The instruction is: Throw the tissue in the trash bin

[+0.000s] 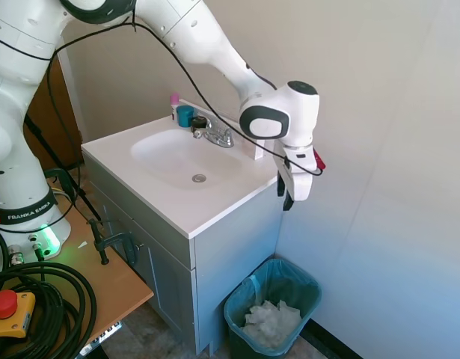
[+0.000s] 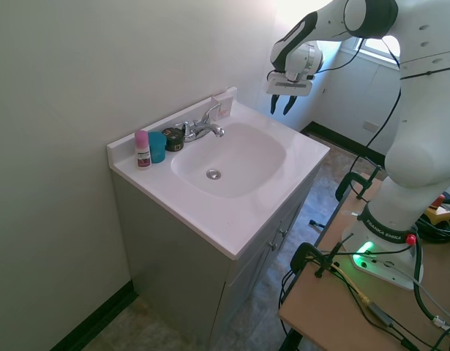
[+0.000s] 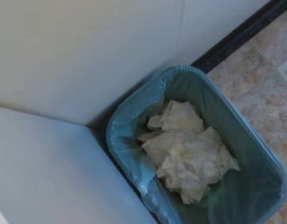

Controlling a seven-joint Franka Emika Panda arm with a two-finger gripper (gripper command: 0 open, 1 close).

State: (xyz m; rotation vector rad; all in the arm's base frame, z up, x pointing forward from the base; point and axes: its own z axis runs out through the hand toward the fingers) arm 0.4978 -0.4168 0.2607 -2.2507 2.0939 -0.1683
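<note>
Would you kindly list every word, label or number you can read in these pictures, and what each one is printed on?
"FRANKA EMIKA" on the dark band around the arm's base.
The pink-capped bottle on the vanity carries a label, too small to read.
Nothing readable on the trash bin or the tissue.

A white Franka arm [image 1: 207,45] with glossy rounded segments and black joint rings fills the upper left of the first exterior view. A black band near its base reads "FRANKA EMIKA", above a green glowing light. A black cable trails along its links to the white gripper [image 1: 288,196], which has dark fingers.
</note>
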